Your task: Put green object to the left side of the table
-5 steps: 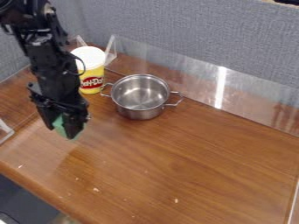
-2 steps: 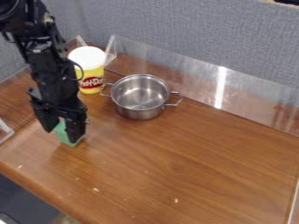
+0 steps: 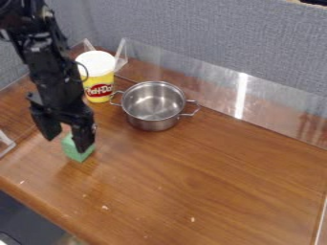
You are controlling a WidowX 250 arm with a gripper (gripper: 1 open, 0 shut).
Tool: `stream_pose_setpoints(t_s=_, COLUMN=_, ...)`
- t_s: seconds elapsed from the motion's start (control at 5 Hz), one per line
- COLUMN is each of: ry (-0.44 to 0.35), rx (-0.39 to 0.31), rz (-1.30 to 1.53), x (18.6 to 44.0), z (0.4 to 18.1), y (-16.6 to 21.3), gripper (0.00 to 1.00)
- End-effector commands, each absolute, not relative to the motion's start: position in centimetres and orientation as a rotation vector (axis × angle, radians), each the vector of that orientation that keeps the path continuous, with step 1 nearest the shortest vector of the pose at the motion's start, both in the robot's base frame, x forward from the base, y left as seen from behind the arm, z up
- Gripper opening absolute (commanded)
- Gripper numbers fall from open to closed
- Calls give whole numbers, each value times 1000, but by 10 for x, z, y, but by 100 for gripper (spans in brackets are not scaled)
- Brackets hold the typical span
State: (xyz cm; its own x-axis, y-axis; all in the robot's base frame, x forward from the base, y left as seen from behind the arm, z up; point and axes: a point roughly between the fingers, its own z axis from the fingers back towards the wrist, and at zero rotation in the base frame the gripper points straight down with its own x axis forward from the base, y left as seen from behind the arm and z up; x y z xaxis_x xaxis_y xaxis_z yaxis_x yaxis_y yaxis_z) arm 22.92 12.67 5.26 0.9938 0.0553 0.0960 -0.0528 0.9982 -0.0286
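Observation:
The green object, a small matte green cube, rests on the reddish-brown table near its left side. My gripper points straight down right over the cube. Its black fingers stand spread apart, open, with the cube low between them, toward the right one. The black arm rises from there to the top left corner.
A yellow-and-white tub with a red label stands behind the gripper. A steel pot sits to the tub's right. Clear plastic panels line the table's far edge, and a grey wall stands behind them.
The gripper has set the green cube down on the table and spread its fingers; a second ago the cube was clamped between shut fingers.

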Motion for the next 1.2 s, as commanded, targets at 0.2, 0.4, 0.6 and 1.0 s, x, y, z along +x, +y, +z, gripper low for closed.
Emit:
stream_pose_setpoints(t_s=0.2, ry=-229, rx=-1, rz=66, x=238, z=101, y=136, gripper=100)
stream_pose_setpoints(t_s=0.4, ry=-272, rx=-1, rz=62, x=233, z=123, y=136, gripper=100)
stream_pose_setpoints(t_s=0.6, ry=-297, rx=3, rz=65, x=227, z=134, y=140, gripper=100)
stream_pose_setpoints(t_s=1.0, ry=-269, rx=8, rz=61, x=222, z=119, y=142, gripper=100)
